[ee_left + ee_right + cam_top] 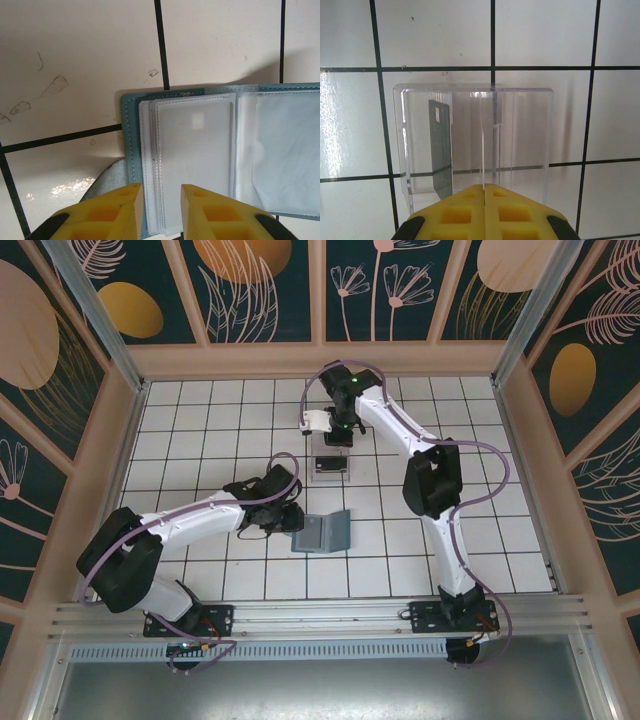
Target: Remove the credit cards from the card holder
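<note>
Your left jaws stand narrowly parted, the sleeve edges of the open card holder (240, 155) between them; whether they pinch is unclear. It is stitched teal with glossy clear sleeves, and a frosted whitish card (192, 160) lies just ahead. Your right jaws are pressed together; beyond them a dark card (440, 150) stands upright in a clear rigid box (520, 130).

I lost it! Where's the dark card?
In the right wrist view, the dark card stands in the left part of the clear box, beyond the right hand.

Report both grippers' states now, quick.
Left gripper: open, fingers apart over the card holder edge.
Right gripper: shut, nothing visible between its fingers.
</note>
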Controlling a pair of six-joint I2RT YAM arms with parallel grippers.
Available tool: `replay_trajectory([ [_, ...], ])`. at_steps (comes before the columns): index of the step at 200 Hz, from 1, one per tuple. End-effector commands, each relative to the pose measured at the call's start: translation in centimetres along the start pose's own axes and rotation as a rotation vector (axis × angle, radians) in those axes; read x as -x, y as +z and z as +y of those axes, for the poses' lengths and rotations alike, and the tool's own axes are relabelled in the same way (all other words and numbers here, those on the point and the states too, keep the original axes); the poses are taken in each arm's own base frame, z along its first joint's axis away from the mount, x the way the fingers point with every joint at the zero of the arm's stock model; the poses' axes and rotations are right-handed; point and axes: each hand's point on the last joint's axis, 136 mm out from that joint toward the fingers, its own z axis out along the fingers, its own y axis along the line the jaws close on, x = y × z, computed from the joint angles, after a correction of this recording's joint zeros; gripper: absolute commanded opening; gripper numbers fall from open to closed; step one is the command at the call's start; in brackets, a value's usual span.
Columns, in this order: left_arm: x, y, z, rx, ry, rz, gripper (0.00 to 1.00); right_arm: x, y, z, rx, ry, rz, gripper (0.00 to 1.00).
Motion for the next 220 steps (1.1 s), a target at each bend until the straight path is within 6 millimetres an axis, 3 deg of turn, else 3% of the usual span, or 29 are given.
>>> replay_trajectory([
  [1,0.2,-0.3,0.3,0.010,-0.019,-0.012,0.27,-0.9,1.7,1.3,0.087,0.004,0.003,0.00],
  [54,0.3,-0.3,0.3,0.014,-0.025,-0.012,0.27,-0.7,3.2,3.0,0.177,0.008,-0.027,0.00],
  [126,0.6,-0.3,0.1,0.024,-0.021,-0.009,0.27,-0.2,3.7,4.5,0.231,0.001,-0.017,0.00],
  [137,0.6,-0.2,0.2,0.028,-0.019,-0.006,0.27,-0.3,3.8,4.1,0.217,0.004,-0.013,0.00],
  [182,0.8,-0.3,0.0,0.031,-0.016,-0.007,0.27,-0.2,3.7,1.9,0.122,-0.007,0.006,0.22],
  [220,0.9,-0.3,0.0,0.034,-0.019,-0.009,0.27,0.5,2.8,-0.4,0.002,-0.021,0.011,0.29],
])
